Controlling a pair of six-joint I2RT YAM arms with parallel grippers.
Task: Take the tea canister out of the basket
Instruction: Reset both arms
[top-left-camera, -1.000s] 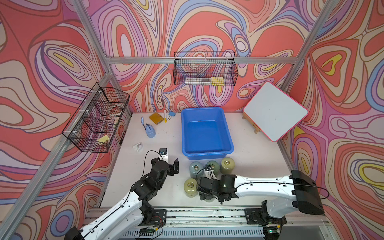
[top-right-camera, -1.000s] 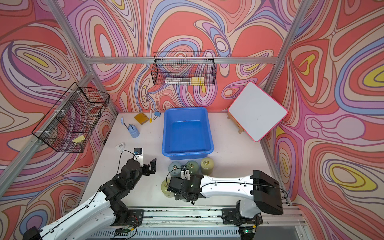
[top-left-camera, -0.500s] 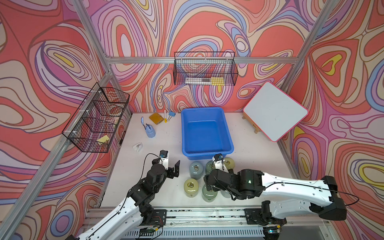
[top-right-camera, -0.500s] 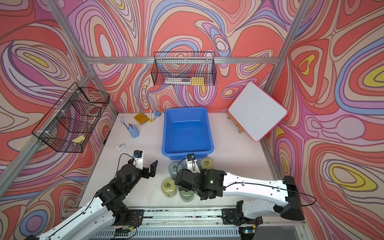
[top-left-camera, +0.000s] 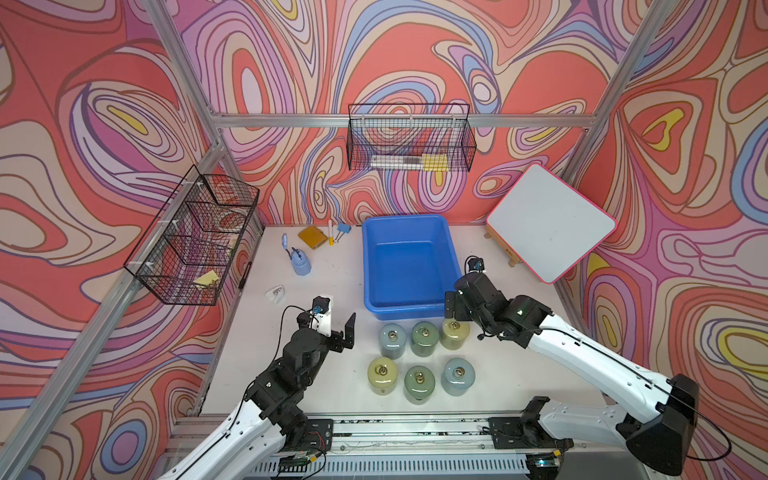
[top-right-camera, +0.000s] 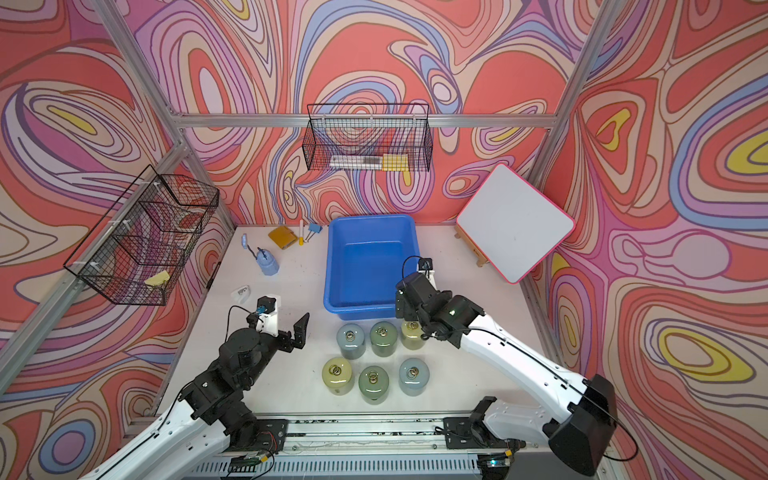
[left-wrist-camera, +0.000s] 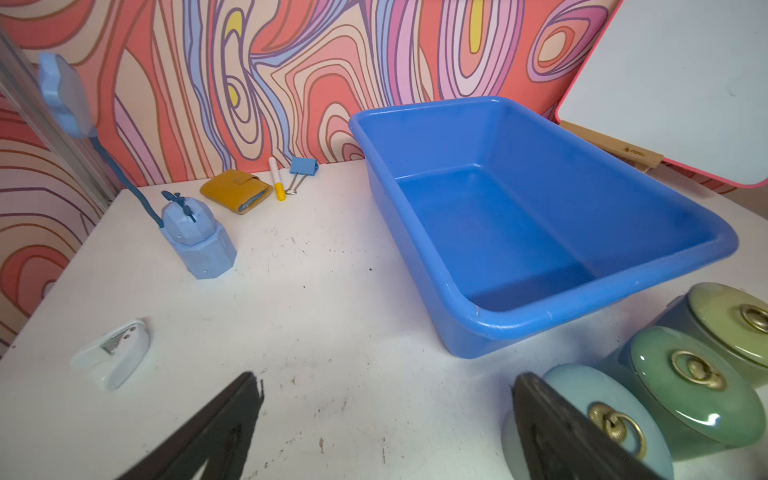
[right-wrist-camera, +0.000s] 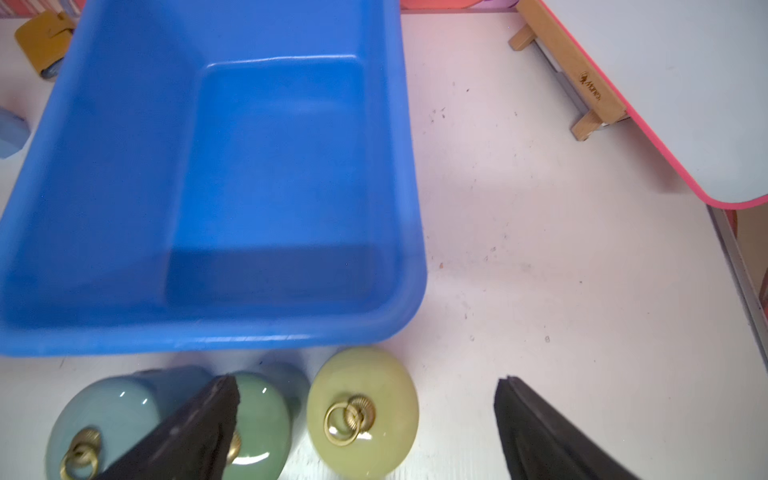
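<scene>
Six tea canisters (top-left-camera: 424, 334) stand upright on the table (top-left-camera: 332, 270) in two rows of three, just in front of the basket (top-left-camera: 409, 311) and outside it. Each lid carries a brass ring.

The right gripper (right-wrist-camera: 365, 380) hangs above the yellow-green canister (right-wrist-camera: 361, 411) at the right end of the back row, close to the basket's near right corner. Its jaws are spread wide and grasp nothing. The left gripper (top-left-camera: 338, 322) hovers over bare table to the left of the rows, jaws likewise released, clear of the pale blue canister (left-wrist-camera: 582, 415).

The only writing is a small dark logo (right-wrist-camera: 590, 85) on the wooden stand (right-wrist-camera: 569, 54) of the whiteboard (top-left-camera: 550, 222). It seems to be a short word beginning with M, too small to read for sure.
</scene>
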